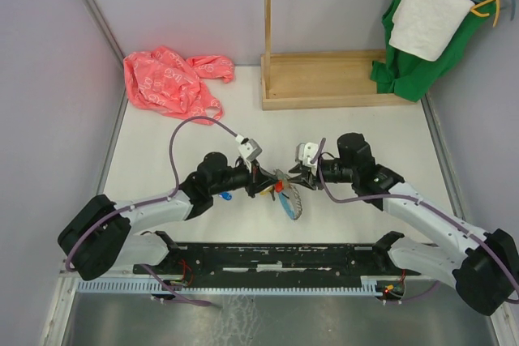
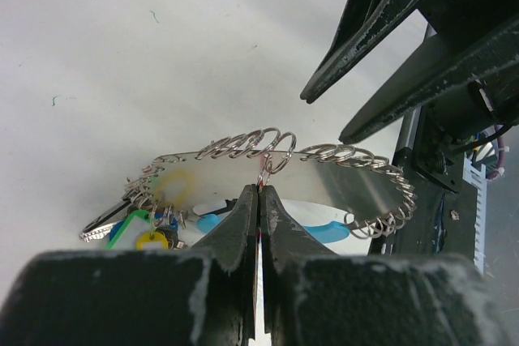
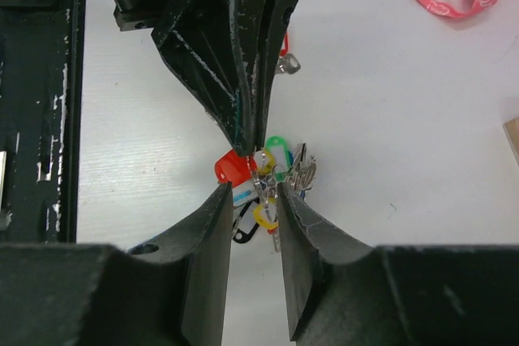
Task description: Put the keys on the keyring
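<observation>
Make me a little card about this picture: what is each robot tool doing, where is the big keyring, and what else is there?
left tool: shut, pinching the red-tag key
right tool: open, one finger each side of the key bunch
keyring: right where the two tools meet
other keys: already on the keyring, with green, yellow and blue tags
bag: pink, crumpled at the far left
wooden stand: at the far side of the table

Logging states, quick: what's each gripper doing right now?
Left gripper: closed on the red-tagged key.
Right gripper: open, holding nothing.
</observation>
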